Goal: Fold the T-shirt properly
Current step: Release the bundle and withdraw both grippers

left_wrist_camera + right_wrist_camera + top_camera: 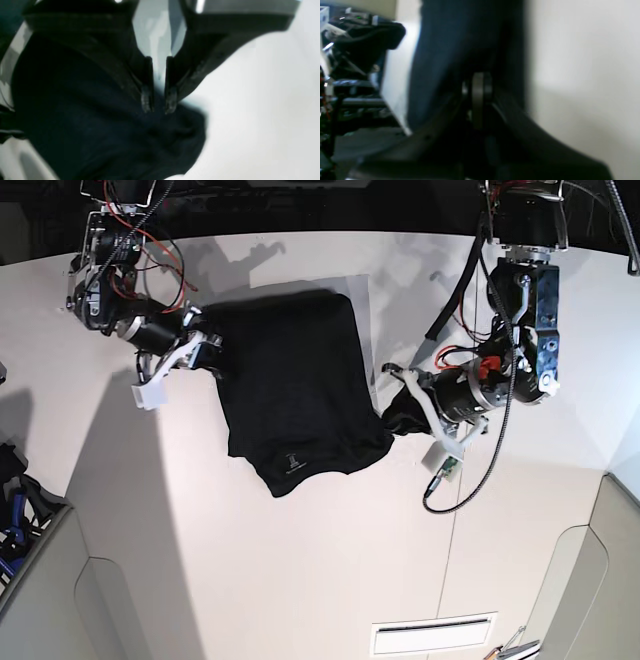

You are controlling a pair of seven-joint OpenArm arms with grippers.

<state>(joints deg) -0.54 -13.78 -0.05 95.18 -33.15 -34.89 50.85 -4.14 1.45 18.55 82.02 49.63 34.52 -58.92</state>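
The black T-shirt lies in the middle of the white table, its pale label print towards the front. At the shirt's right edge, my left gripper pinches a bunched fold. In the left wrist view its fingertips stand nearly together, with the left gripper pressed into the rumpled T-shirt. My right gripper is at the shirt's upper left edge. In the blurred right wrist view the right gripper is shut, with the dark T-shirt running away from its tips.
A pale rectangular sheet shows from under the shirt's far right corner. Loose cables hang from the left arm onto the table. A vent slot sits near the front edge. Dark clutter lies beyond the table's left edge.
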